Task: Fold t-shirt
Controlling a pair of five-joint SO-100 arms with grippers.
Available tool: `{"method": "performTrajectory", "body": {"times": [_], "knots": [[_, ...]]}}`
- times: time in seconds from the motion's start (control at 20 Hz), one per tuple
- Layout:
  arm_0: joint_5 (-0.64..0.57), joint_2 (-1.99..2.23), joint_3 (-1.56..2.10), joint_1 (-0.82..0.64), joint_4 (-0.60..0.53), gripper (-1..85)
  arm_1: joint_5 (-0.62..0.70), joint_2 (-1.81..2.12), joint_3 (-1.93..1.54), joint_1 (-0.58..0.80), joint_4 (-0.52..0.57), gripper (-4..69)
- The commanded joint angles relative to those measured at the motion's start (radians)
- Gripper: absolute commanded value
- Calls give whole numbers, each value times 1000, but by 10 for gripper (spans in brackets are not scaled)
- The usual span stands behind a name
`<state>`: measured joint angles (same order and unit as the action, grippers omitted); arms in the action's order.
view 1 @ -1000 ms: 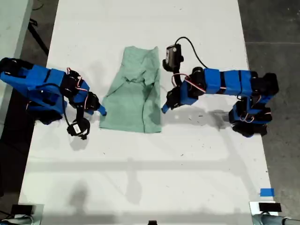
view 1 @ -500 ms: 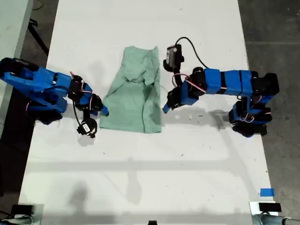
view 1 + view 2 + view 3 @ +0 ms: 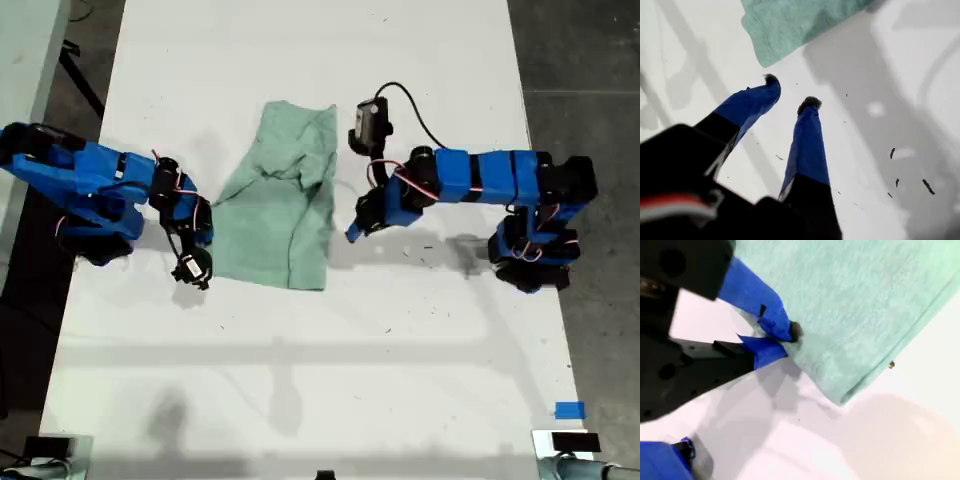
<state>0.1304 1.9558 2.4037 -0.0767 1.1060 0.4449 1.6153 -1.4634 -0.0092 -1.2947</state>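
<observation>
Looks like a robotics lab or workshop bench. White table (image 3: pixel 300 380) with scuffs and dark specks on its surface, two blue SO-100 arms mounted at opposite sides, exposed servo wiring, a black cable (image 3: pixel 415 110) looping off one wrist camera. Grey concrete floor (image 3: pixel 590 60) on the exterior view's right, blue tape marker (image 3: pixel 569 410) near the table's lower right corner in that view. No household furnishings visible.
</observation>
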Motion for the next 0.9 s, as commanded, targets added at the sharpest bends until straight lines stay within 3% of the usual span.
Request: {"method": "performTrajectory", "body": {"times": [0.0,0.45,0.85], "knots": [[5,117,-112,-3,152,0,-2,78,8,-12,35,123],[-95,-327,-607,107,31,0,-9,95,-23,-3,40,123],[-218,-827,-1045,64,44,0,-32,98,-40,-8,43,122]]}}
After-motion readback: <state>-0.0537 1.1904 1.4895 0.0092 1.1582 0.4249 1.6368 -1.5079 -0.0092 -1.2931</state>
